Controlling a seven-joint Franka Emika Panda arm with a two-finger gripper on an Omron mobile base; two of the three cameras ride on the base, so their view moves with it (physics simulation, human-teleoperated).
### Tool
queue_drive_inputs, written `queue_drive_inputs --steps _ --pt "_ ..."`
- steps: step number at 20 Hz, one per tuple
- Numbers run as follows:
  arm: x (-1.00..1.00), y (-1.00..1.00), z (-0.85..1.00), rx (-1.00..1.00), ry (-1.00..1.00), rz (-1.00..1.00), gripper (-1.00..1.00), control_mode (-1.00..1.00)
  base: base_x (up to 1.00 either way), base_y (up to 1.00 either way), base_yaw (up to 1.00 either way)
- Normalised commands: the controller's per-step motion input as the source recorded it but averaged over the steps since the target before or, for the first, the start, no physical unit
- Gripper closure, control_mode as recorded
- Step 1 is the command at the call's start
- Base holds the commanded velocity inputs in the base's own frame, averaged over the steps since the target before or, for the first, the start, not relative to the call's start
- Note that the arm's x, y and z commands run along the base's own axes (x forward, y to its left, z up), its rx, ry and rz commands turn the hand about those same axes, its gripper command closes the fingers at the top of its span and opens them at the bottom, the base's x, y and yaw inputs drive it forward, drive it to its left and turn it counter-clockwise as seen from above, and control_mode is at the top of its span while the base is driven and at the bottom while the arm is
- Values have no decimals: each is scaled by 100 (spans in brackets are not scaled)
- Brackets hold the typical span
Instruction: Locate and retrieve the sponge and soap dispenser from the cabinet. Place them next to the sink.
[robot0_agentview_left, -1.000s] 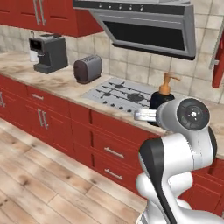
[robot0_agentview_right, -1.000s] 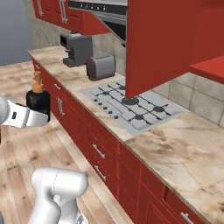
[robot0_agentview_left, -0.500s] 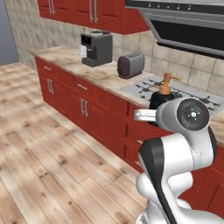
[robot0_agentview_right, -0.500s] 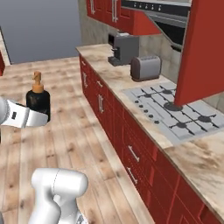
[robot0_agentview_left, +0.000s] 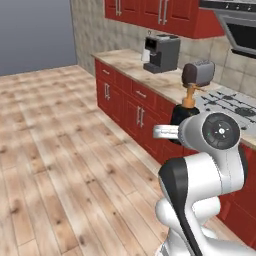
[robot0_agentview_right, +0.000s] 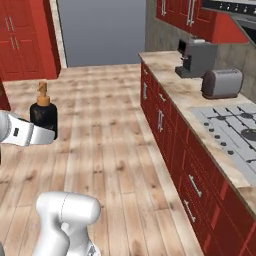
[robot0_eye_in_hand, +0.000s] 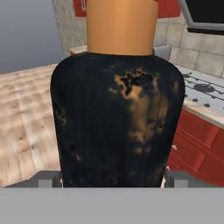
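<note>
My arm reaches out level over the wooden floor (robot0_agentview_right: 110, 130), my tool (robot0_eye_in_hand: 113, 178) pinching the soap dispenser (robot0_agentview_right: 44, 114) upright by its base. Right of my tool runs the counter (robot0_agentview_right: 175, 85) with a toaster (robot0_agentview_right: 221, 83).

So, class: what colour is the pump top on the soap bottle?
Tan-orange, on the black soap bottle; clearest in the hand view.

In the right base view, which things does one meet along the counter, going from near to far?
Stove top → toaster → coffee machine.
</note>
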Motion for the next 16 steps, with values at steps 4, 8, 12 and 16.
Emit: queue_drive_inputs --steps 4,8,12,16 --pt "0 0 0 0 0 0 100 100 0 56 36" --pt "0 0 0 0 0 0 100 100 0 53 37" --pt "0 0 0 0 0 0 100 100 0 46 38" --pt "0 0 0 0 0 0 100 100 11 44 33"
